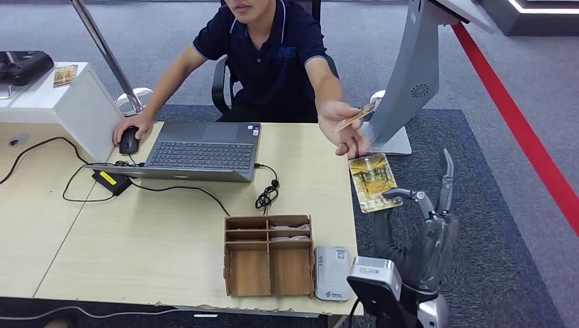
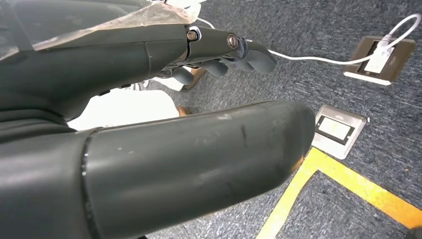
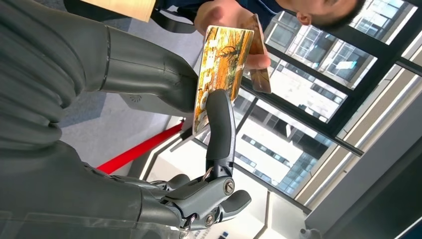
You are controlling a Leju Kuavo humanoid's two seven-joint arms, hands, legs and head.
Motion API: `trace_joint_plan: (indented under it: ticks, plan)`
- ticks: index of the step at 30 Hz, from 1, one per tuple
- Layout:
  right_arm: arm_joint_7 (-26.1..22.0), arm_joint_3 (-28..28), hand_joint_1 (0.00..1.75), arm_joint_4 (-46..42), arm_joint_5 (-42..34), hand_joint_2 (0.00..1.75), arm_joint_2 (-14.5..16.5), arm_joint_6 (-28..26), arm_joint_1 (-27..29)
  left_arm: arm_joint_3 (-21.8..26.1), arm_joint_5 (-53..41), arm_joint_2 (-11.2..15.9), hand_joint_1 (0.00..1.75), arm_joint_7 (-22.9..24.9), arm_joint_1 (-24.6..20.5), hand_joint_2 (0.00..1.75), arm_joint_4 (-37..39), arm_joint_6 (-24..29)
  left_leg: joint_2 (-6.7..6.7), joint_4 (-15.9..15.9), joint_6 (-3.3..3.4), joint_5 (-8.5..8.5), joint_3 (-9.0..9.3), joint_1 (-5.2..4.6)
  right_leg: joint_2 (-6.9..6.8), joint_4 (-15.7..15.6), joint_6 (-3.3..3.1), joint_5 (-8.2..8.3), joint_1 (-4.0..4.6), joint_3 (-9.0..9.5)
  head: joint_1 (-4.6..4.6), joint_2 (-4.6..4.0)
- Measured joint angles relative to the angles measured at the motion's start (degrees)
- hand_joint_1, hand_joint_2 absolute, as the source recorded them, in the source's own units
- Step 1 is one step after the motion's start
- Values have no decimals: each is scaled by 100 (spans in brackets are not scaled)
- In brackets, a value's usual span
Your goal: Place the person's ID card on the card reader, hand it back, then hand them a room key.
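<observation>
My right hand [image 1: 427, 225] is raised off the table's right edge and pinches a yellow picture card [image 1: 372, 181] between thumb and a finger [image 3: 219, 124]. The same card [image 3: 221, 64] stands upright in the right wrist view. A person's hand [image 1: 345, 133] reaches across to the card's far edge; I cannot tell if it touches. That hand also holds a second, brownish card [image 1: 355, 117]. The white card reader [image 1: 332, 272] lies at the table's front edge, bare. My left hand [image 2: 149, 124] hangs over the carpet floor, fingers [image 2: 234, 52] loosely extended, holding nothing.
A wooden sorter box [image 1: 268, 254] with crumpled whitish wrapping in two slots stands beside the reader. A laptop [image 1: 198, 150], its cables and a mouse under the person's other hand [image 1: 130, 133] occupy the table's back; a grey monitor stand [image 1: 403, 89] is on the carpet beyond the table's right edge.
</observation>
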Motion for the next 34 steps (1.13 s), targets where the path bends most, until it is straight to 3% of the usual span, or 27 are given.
trace_joint_plan:
  ticks: [18, 34]
  plan:
    - [186, 268, 175, 1180, -417, 175, 259, 3, -654, -15, -184, -5, 0, -48, -21, 0, -5, -88, 0, 0, 0, 0, 0, 0, -2, 0, 0, 0, 0, 1, 0, 0]
    - [157, 297, 175, 1768, -522, 175, 355, 1, -786, -116, -265, -5, 0, -53, -22, 0, -7, -95, -1, 0, 0, 0, 1, 0, -2, 0, 1, 0, 0, 1, -1, 1]
